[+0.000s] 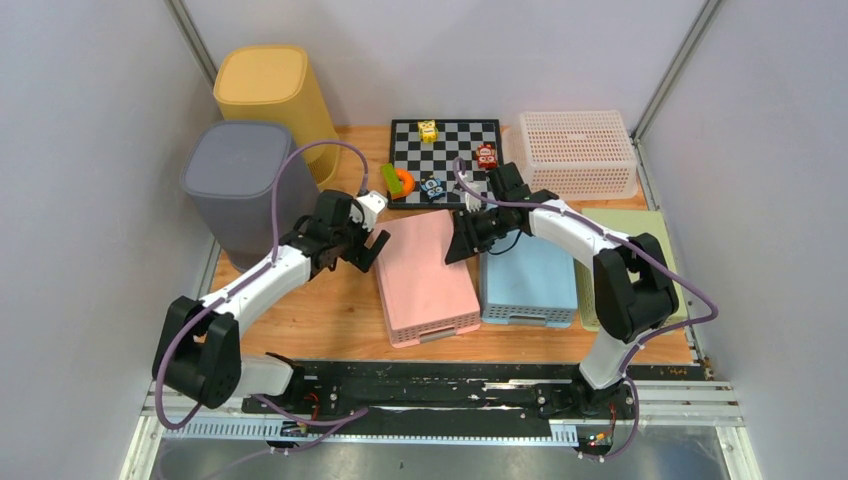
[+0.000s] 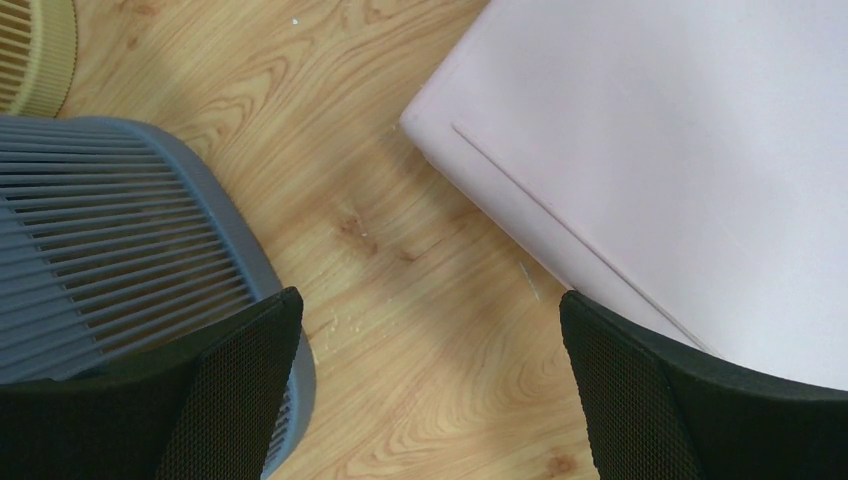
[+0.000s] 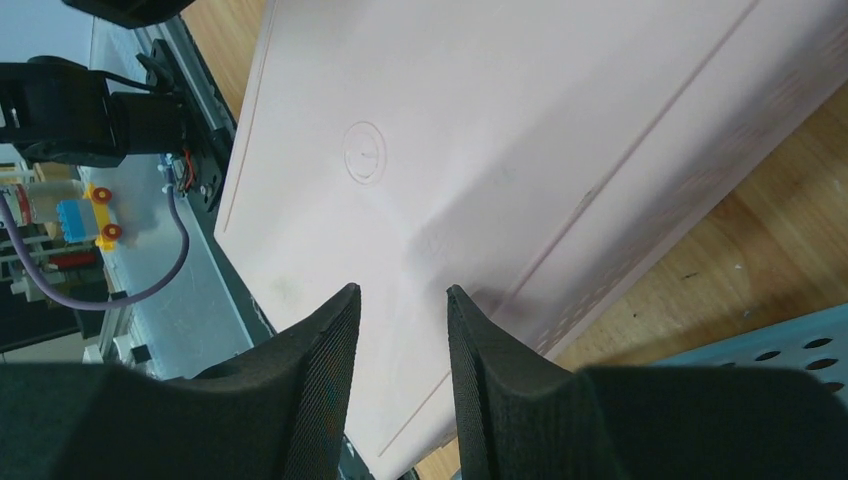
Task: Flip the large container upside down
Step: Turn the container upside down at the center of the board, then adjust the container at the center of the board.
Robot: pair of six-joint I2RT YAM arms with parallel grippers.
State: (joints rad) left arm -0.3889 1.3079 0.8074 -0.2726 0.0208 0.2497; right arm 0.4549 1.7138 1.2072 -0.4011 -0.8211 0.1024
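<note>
The large pink container lies upside down at the centre of the frame, its smooth flat base facing up, perforated walls below, long axis running slightly diagonal.

Top camera overlooks the whole table; both wrist cameras look closely down on the pink container.

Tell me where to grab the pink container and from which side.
Probably its long side walls, left gripper from the left, right gripper from the right: the pink container lies base-up, and its broad flat top offers no hold.
</note>
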